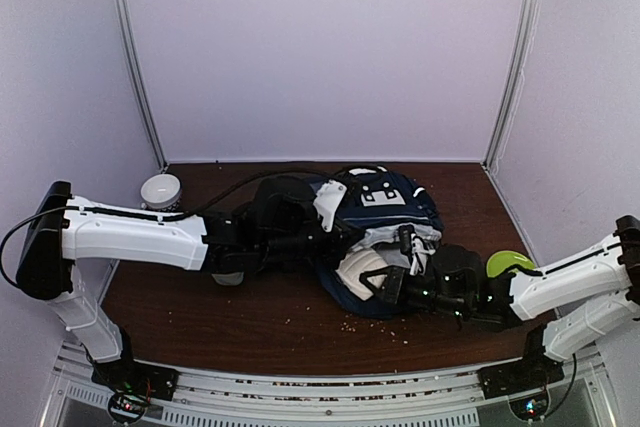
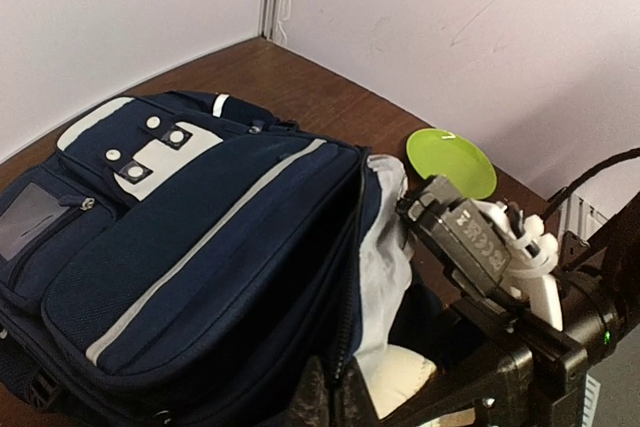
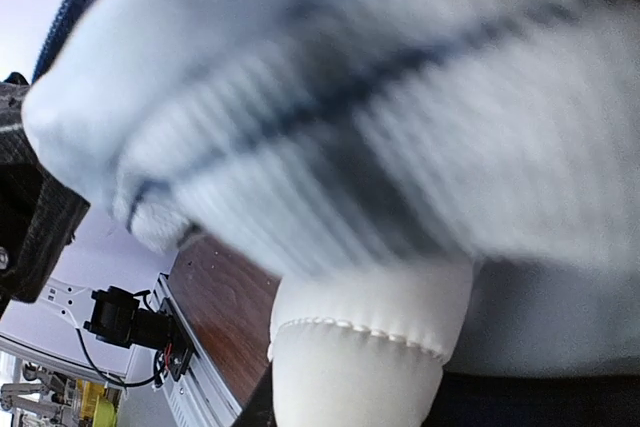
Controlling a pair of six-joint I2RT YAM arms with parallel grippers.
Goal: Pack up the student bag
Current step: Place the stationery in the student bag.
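Blurred pale ribbed fabric (image 3: 350, 97) hides how the right gripper (image 1: 398, 269) stands in its wrist view, whereas the left view shows the left gripper (image 2: 328, 399) clamping the navy fabric backpack (image 2: 180, 247).

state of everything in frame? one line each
bag: lying flat, main compartment open, grey lining showing
white stitched item: partly inside the bag's mouth
left end effector: shut, at the bag's rim
right end effector: at the lining, open or shut unclear
green plate: flat, bare
white cup: upright
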